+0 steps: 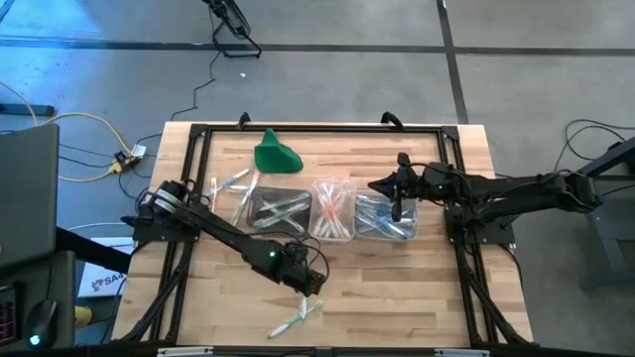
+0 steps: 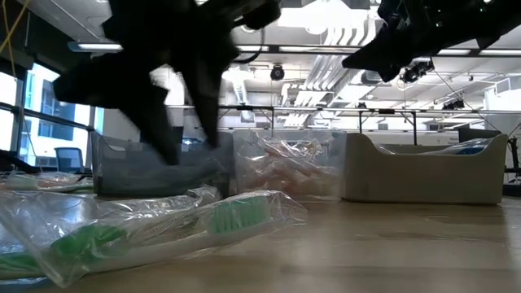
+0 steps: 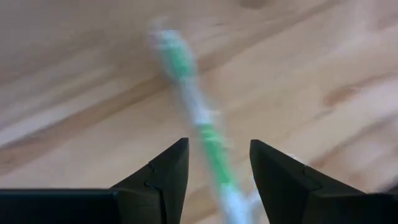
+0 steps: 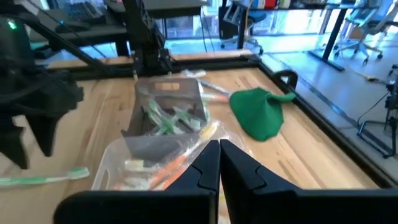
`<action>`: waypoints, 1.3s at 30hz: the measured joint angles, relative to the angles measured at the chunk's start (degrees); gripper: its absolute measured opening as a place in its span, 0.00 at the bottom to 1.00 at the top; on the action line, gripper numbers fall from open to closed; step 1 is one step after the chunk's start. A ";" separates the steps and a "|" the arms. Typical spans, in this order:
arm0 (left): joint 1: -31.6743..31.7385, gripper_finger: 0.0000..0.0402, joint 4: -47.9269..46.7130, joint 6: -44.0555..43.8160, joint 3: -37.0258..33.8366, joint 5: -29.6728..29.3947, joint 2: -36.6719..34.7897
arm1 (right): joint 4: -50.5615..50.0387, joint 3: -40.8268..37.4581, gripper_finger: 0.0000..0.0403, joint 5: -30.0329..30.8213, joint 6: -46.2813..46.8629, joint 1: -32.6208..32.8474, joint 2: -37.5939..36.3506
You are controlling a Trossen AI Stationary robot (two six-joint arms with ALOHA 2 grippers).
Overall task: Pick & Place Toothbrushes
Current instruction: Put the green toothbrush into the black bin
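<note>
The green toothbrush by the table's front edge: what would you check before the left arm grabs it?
1. Left gripper fingers apart: ok.
2. Green toothbrush lined up between the fingers: ok.
3. Fingers low enough to close on it: cannot tell.
4. Tub of green brushes unobstructed: ok.
5. Right gripper, shut over the blue tub, clear of the left arm: ok.

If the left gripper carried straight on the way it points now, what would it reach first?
Most likely the green toothbrush lying on the table. It runs between the open fingers of the left gripper, which points down at it. How far above it is unclear.
</note>
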 joint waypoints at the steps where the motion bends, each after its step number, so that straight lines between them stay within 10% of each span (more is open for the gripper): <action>1: 0.01 0.42 1.35 0.02 0.19 -0.03 0.32 | -0.51 -0.01 0.01 -0.12 0.00 -0.03 0.01; 39: 0.00 0.33 2.25 -3.04 0.22 0.83 6.74 | -0.42 -0.02 0.01 0.19 -1.53 0.00 0.04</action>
